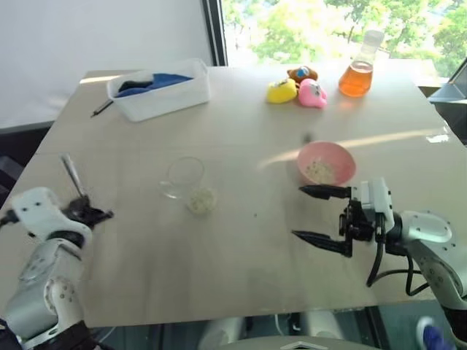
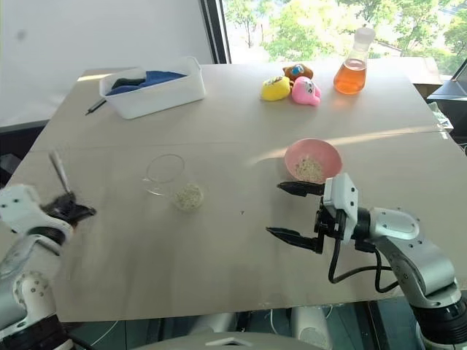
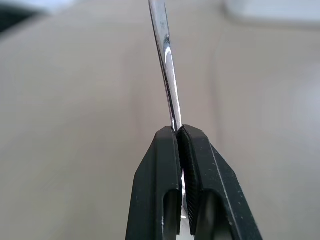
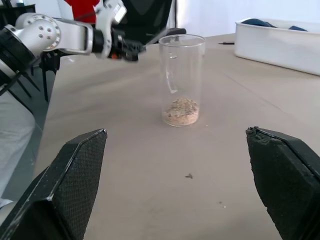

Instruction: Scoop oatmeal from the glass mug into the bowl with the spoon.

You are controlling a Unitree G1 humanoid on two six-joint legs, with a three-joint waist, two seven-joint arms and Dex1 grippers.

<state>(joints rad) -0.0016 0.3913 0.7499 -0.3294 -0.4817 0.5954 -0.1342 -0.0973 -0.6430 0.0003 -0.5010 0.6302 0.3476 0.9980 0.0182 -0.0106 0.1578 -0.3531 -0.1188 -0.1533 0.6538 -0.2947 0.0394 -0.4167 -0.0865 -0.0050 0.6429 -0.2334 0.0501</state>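
Note:
The clear glass mug [image 1: 187, 179] stands upright near the table's middle, with a small heap of oatmeal [image 4: 182, 111] at its bottom. To its right sits the pink bowl [image 1: 326, 162], which has pale flakes inside. At the table's left edge my left gripper [image 1: 91, 215] is shut on the handle of the silver spoon [image 1: 73, 175], which sticks up and away from it. The left wrist view shows the spoon [image 3: 167, 65] pinched between the fingertips. My right gripper [image 1: 297, 213] is open just in front of the bowl. It points left towards the mug and holds nothing.
A white tub [image 1: 160, 91] with blue contents stands at the back left, and a dark pen [image 1: 102, 108] lies beside it. Rubber toys [image 1: 299, 89] and a flask of orange liquid [image 1: 357, 73] stand at the back right.

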